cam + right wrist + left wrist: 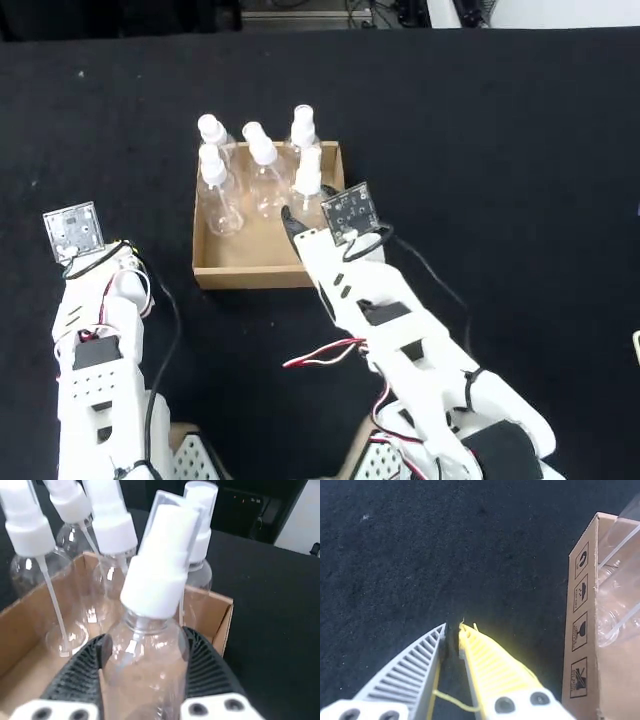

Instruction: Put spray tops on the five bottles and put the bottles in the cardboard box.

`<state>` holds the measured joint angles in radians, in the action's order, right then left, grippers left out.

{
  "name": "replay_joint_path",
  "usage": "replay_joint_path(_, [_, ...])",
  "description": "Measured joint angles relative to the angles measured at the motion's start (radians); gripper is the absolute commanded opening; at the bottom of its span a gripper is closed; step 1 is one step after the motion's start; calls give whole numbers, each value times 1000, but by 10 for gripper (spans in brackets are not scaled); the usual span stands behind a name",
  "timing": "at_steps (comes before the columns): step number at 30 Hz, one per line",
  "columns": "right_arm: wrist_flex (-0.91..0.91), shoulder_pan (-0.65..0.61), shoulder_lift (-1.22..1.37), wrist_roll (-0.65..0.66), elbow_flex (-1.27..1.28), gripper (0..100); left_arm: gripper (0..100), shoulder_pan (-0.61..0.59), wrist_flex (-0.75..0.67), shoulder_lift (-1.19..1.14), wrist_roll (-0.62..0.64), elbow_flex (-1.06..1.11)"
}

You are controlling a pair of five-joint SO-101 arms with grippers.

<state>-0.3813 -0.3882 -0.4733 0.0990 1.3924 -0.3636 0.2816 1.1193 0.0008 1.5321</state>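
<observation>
A cardboard box (250,270) stands mid-table with five clear bottles in it, each with a white spray top. Three of them (222,205) (266,185) (303,130) stand upright at its far side. My right gripper (147,640) is inside the box, its black fingers (80,675) shut on the body of the nearest bottle (155,580), which stands near the box's right wall (309,185). My left gripper (452,627) hovers over the black cloth left of the box (580,630), shut with nothing in it. The left arm (95,330) sits at the near left.
A black cloth (500,150) covers the table, with open room to the left, right and far side of the box. Red and white wires (320,352) loop off the right arm (420,370) near the front.
</observation>
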Motion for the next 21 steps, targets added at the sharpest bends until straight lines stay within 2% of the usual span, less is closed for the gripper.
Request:
replay_joint_path(14, [-83,3,6,3,6,36,30,0,0,0,0,0])
replay_joint_path(21, [-101,3,137,3,-35,34,30,0,0,0,0,0])
